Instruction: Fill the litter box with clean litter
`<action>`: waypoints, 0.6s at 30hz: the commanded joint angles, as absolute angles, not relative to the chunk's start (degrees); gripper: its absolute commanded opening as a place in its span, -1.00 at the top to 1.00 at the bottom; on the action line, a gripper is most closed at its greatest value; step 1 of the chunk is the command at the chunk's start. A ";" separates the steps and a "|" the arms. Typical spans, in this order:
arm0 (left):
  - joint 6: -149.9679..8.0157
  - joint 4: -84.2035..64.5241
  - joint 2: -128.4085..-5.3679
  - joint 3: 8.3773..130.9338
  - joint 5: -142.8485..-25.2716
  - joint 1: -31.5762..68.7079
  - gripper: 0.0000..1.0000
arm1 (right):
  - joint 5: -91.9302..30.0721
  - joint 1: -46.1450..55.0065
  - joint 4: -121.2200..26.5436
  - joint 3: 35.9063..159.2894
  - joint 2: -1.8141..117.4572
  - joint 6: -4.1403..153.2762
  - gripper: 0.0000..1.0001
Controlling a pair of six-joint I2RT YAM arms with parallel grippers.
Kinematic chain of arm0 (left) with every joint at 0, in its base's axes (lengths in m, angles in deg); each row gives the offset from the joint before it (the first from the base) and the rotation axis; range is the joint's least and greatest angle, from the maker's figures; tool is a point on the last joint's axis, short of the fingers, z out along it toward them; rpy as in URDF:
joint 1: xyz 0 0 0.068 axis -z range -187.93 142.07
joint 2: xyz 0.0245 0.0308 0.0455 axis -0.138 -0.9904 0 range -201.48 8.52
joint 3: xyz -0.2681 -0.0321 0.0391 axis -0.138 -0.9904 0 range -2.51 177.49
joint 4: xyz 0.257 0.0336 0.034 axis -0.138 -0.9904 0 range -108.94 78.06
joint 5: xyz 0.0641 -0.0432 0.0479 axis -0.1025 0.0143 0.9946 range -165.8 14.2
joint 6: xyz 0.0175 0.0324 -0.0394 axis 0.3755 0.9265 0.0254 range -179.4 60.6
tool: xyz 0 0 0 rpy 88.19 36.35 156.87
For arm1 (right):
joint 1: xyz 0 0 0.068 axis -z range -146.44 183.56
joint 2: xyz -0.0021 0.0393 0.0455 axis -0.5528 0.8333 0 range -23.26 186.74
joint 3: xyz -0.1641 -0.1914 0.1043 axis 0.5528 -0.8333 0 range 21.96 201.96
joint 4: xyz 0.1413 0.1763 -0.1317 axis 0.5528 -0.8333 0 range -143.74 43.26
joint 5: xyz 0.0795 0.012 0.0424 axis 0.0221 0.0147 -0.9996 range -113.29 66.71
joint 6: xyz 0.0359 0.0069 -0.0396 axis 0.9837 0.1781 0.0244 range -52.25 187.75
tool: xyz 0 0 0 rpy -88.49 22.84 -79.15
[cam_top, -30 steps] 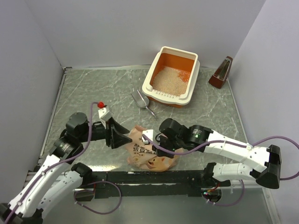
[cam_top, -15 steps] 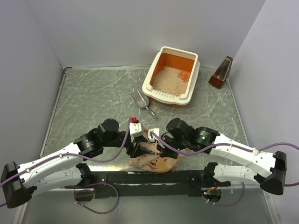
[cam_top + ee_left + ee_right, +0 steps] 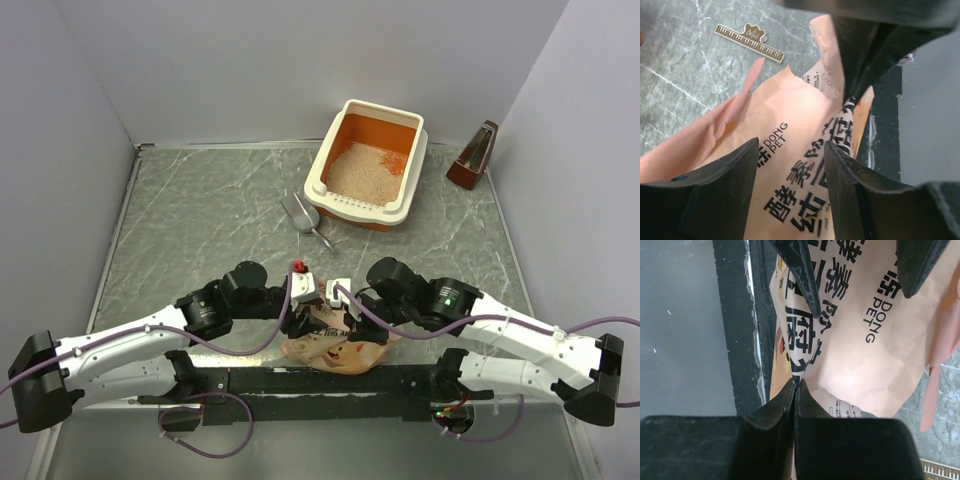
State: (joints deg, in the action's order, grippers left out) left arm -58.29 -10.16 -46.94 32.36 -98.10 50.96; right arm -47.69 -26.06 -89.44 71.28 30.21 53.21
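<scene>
The litter box (image 3: 323,178), cream outside and orange inside, stands at the far right of the table and holds a bed of clean litter (image 3: 360,170). A peach-pink litter bag (image 3: 335,350) lies at the near edge between both arms. My right gripper (image 3: 795,383) is shut on a pinched fold of the bag (image 3: 860,350), which it reaches from the right (image 3: 347,316). My left gripper (image 3: 791,150) (image 3: 300,318) is open, its two fingers standing apart over the bag's printed face (image 3: 790,115), just left of the right gripper.
A grey metal scoop (image 3: 301,213) lies left of the litter box. A brown wedge-shaped object (image 3: 473,155) stands by the right wall. A small piano-key clip (image 3: 749,36) lies on the marble top beyond the bag. A black rail (image 3: 330,379) runs along the near edge.
My left arm has swung in from the left and brought its open gripper over the bag beside the right gripper. The right gripper has kept its hold and shifted slightly right.
</scene>
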 commanded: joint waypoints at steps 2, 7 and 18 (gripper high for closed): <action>-58.34 -10.98 -42.82 31.06 -101.20 51.39 -0.18 | -50.09 -25.59 -82.52 72.59 27.45 53.78 1.00; -62.03 -10.01 -39.65 31.23 -104.62 51.48 -0.19 | -50.36 -25.42 -82.25 72.50 28.15 53.78 1.00; -62.04 -8.33 -47.64 32.11 -110.96 51.66 -0.23 | -50.54 -25.33 -82.43 72.59 28.33 54.13 1.00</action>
State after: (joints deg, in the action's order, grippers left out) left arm -63.06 -10.16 -45.68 31.07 -108.05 51.29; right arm -47.80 -25.64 -89.18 71.11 30.06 53.38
